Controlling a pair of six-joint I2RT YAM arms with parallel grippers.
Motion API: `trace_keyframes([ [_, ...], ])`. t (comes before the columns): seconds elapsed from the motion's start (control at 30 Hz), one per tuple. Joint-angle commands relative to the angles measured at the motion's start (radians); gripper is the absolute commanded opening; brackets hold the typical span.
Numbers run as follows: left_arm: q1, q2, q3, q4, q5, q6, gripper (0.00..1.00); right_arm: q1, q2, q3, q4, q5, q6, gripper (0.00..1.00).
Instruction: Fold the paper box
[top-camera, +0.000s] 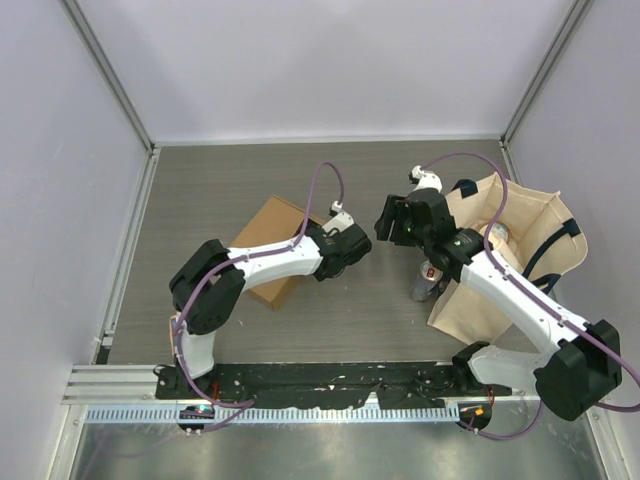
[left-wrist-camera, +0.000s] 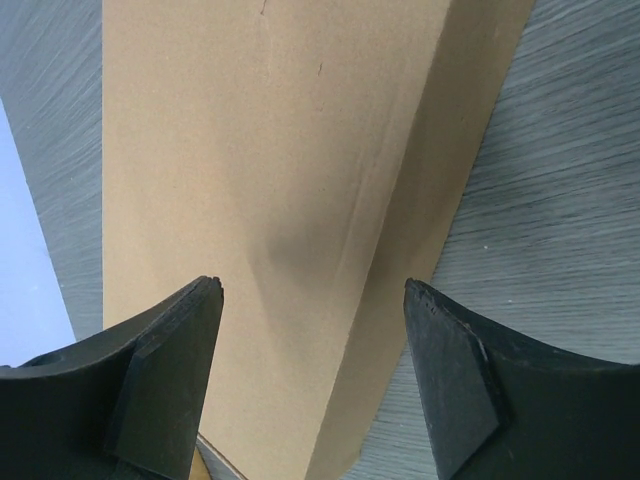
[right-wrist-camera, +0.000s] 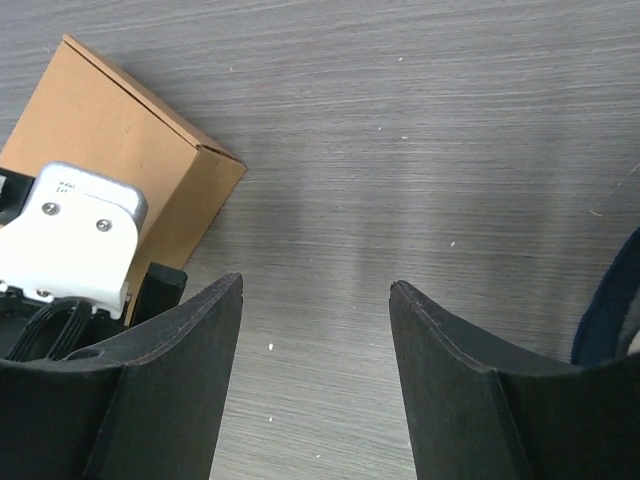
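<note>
The paper box is a closed, shallow brown cardboard box lying flat on the grey table left of centre, with my left forearm partly over it. My left gripper hovers over its right end. In the left wrist view the box stretches away below the open gripper, and nothing sits between the fingers. My right gripper hangs open just right of the box, over bare table. In the right wrist view this gripper holds nothing, and the box lies at the upper left.
A beige cloth tote bag with dark handles lies at the right, partly under my right arm. A small silvery object with red on it stands beside the bag. The left wrist's white camera housing sits close to my right gripper. Walls enclose the table.
</note>
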Motion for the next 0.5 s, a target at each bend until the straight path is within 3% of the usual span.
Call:
trace_keyframes([
  [0.0, 0.031, 0.021, 0.022, 0.017, -0.004, 0.014, 0.75, 0.001, -0.006, 0.008, 0.037, -0.038, 0.005, 0.66],
  [0.27, 0.084, -0.003, -0.024, 0.035, 0.025, 0.069, 0.7, 0.001, -0.009, -0.018, 0.054, -0.025, -0.001, 0.66],
  [0.47, 0.179, -0.051, -0.073, 0.09, 0.123, 0.154, 0.67, -0.002, -0.012, -0.026, 0.057, -0.027, -0.006, 0.66],
])
